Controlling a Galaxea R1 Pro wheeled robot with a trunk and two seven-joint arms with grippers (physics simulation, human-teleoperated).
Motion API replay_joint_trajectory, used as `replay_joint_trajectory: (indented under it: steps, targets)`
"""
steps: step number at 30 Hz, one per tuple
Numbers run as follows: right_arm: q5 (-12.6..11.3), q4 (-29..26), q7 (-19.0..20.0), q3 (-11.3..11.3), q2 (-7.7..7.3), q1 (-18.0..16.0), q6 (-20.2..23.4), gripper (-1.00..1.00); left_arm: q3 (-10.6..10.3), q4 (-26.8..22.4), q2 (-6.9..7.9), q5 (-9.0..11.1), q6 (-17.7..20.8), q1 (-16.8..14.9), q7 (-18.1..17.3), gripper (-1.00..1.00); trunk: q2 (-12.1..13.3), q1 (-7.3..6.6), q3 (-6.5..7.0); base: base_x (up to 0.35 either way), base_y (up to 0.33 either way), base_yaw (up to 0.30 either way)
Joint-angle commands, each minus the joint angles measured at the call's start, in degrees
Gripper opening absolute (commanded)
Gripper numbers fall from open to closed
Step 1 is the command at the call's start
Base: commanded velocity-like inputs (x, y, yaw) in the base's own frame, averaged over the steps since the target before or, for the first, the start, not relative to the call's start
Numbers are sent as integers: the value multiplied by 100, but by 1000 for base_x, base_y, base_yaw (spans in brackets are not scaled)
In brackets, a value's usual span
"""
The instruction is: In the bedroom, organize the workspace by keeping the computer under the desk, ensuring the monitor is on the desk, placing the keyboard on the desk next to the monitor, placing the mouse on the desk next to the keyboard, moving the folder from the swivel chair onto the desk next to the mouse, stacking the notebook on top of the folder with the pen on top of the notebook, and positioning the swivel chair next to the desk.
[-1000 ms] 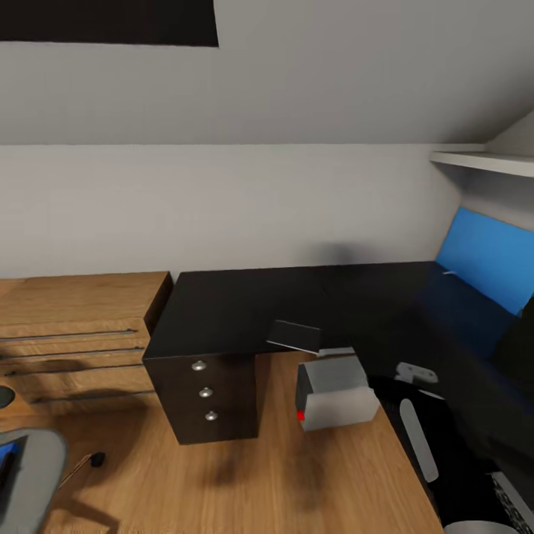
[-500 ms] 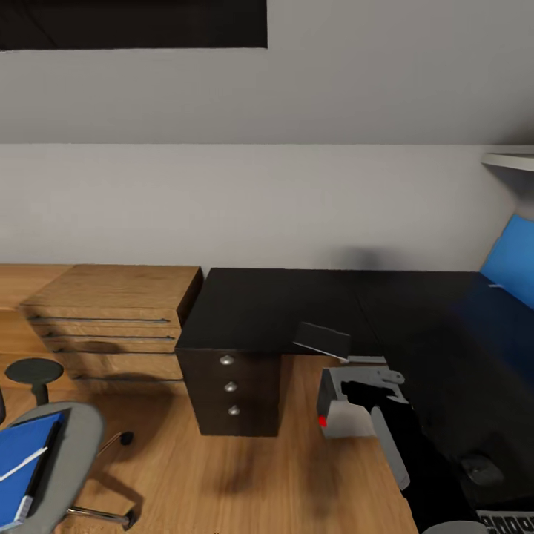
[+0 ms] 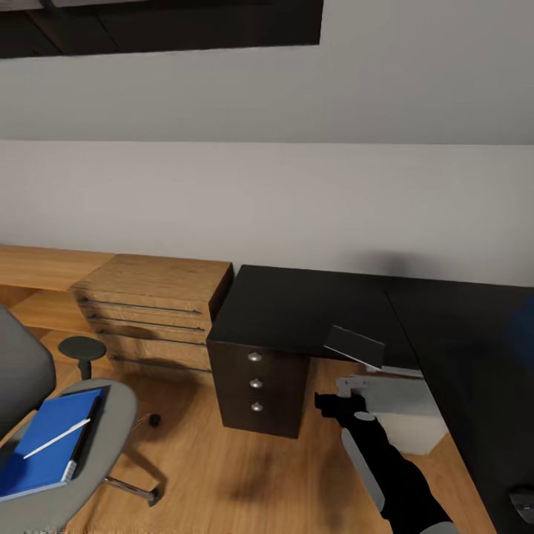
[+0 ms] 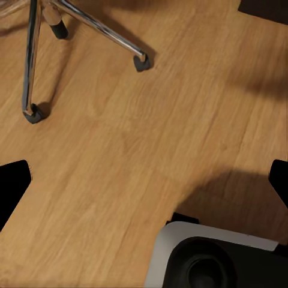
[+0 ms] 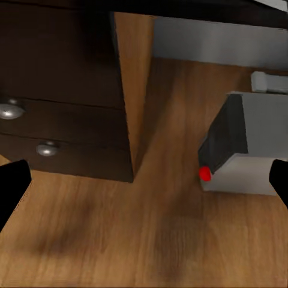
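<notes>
The black desk (image 3: 297,308) has its drawer unit (image 3: 259,382) (image 5: 60,102) below. On the desk's front edge lies the dark grey notebook (image 3: 354,345). Under the desk stands the light grey computer (image 3: 408,419) (image 5: 252,144), red dot on its dark front. My right gripper (image 3: 331,406) (image 5: 144,186) hangs open over the floor between drawer unit and computer, holding nothing. At left the grey swivel chair (image 3: 96,445) carries the blue folder (image 3: 48,449) with the white pen (image 3: 55,439) on it. My left gripper (image 4: 144,183) is open above the floor by the chair's chrome base (image 4: 90,24). A small dark shape, perhaps the mouse (image 3: 523,504), shows at the desk's right.
A light wooden drawer chest (image 3: 152,311) stands against the wall left of the desk. The chair's black armrest (image 3: 81,347) rises in front of it. Bare wood floor (image 3: 222,475) lies between chair and desk. My own base (image 4: 210,258) is just below the left gripper.
The whole view has swung left, bringing the chair with folder and pen further in. My right arm swung with it and now sits left of the computer.
</notes>
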Motion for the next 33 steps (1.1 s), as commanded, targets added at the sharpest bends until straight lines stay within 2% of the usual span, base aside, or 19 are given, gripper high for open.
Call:
replay_joint_trajectory:
  steps: [1,4,12,17,18,22,26,33]
  targets:
    - [-61,34,-55,41,9,-5,-30,100,46,-29,-1,19,1,4,-60,100,-3,0,-7,0,0,273]
    - [-68,160,-51,89,60,-5,-187,100,47,-64,0,20,2,4,-59,100,-3,0,-16,0,0,274]
    - [-72,1037,-46,149,243,-5,-1052,100,46,-109,-29,19,-2,4,-79,100,-3,0,-43,0,0,274]
    - [-44,1937,-41,161,407,-5,-1854,100,45,-272,-39,18,25,4,-72,100,-3,0,-62,0,0,272]
    - [-32,2304,-43,165,452,-5,-2223,100,45,-426,-44,21,51,4,-67,100,-3,0,-66,0,0,267]
    - [-18,2949,-45,171,510,-5,-2904,100,45,-782,-54,24,244,4,-57,100,-3,0,-85,0,0,264]
    - [-13,3485,-46,163,544,-5,-3435,100,45,-1173,-58,22,845,4,29,100,-3,0,-104,0,0,261]
    - [-23,4346,-47,139,558,-5,-4171,100,37,-1981,-140,19,2544,4,267,100,-3,0,-138,0,0,260]
